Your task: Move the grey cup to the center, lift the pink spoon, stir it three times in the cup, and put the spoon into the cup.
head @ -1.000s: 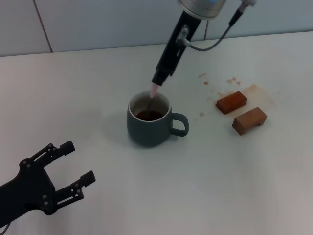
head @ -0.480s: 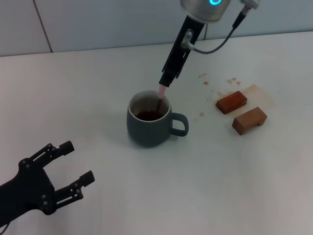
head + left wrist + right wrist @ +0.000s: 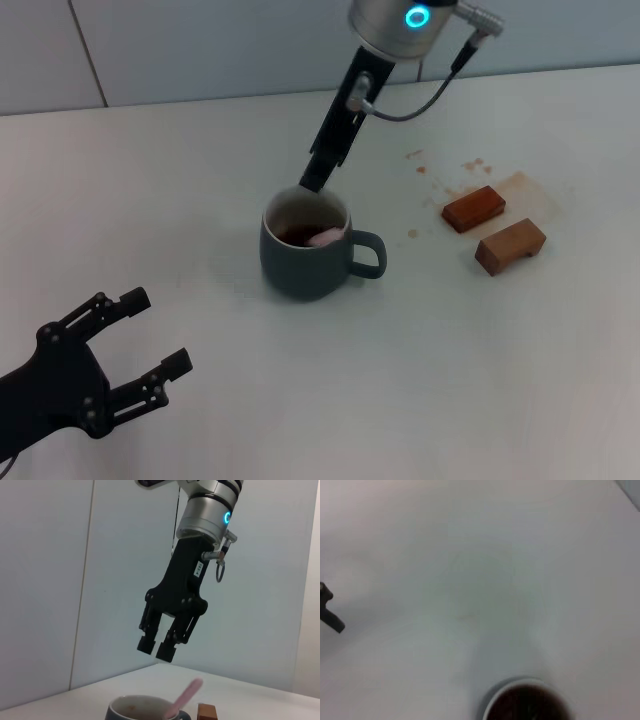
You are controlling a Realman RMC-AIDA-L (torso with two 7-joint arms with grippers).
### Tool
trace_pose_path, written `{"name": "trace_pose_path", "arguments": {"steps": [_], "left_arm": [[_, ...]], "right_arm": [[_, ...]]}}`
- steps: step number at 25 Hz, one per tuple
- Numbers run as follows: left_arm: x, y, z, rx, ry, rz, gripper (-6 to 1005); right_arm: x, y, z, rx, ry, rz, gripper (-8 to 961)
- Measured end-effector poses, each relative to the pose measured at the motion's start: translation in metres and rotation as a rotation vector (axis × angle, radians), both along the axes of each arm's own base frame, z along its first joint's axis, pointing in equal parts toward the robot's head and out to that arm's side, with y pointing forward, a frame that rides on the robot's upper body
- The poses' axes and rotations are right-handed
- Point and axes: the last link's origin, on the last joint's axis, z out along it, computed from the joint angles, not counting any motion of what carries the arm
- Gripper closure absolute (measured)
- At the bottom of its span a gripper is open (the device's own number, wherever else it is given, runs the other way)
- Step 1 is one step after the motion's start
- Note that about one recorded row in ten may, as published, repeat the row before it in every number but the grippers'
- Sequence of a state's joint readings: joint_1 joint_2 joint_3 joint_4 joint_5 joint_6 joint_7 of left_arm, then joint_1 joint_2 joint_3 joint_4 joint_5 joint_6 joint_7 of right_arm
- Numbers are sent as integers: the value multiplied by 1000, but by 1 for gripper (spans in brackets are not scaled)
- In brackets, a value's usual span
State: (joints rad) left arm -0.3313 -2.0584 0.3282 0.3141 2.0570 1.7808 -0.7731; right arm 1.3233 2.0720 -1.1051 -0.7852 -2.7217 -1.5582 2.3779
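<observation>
The grey cup (image 3: 303, 262) stands on the white table with its handle toward the right and brown liquid inside. The pink spoon (image 3: 326, 237) lies in the cup, its pale pink handle leaning on the rim by the cup's handle. My right gripper (image 3: 312, 182) hangs just above the cup's far rim, open and empty. In the left wrist view the right gripper (image 3: 157, 647) is above the cup (image 3: 142, 708), clear of the spoon's handle (image 3: 185, 696). My left gripper (image 3: 160, 330) is open and empty at the front left.
Two brown wooden blocks (image 3: 474, 208) (image 3: 510, 245) lie to the right of the cup, among brown stains (image 3: 470, 180) on the table. A grey wall runs along the table's far edge. The right wrist view shows the cup's rim (image 3: 496, 696) below it.
My right gripper has let go of the spoon and moved slightly down. The spoon has dropped and now leans inside the cup. The left arm has not moved.
</observation>
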Motion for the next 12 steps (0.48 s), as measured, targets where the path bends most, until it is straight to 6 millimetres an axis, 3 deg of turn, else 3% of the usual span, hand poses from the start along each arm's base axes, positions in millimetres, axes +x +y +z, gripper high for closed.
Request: {"name": "trace_pose_path", "arguments": {"steps": [3,7,9,10,11,12], "left_arm": [[0,0,0,0,1,-1,139],[1,3,2,1,4,-8,140],[1,6,3,0,7,-10,140],[2,7,4,0,8,-11,140],[3,8,4,1,8,-14,139],[3,10,5,0,7,-15,139]], "right_arm": [[2,2,7,44,74,36,618],[19,-5,35,128,383,119,463],[39,-11,54,180,556,159,359],[70,-18,70,238,687,158,307],[70,-18,70,238,687,158,306],[92,-22,78,271,767,146,305]]}}
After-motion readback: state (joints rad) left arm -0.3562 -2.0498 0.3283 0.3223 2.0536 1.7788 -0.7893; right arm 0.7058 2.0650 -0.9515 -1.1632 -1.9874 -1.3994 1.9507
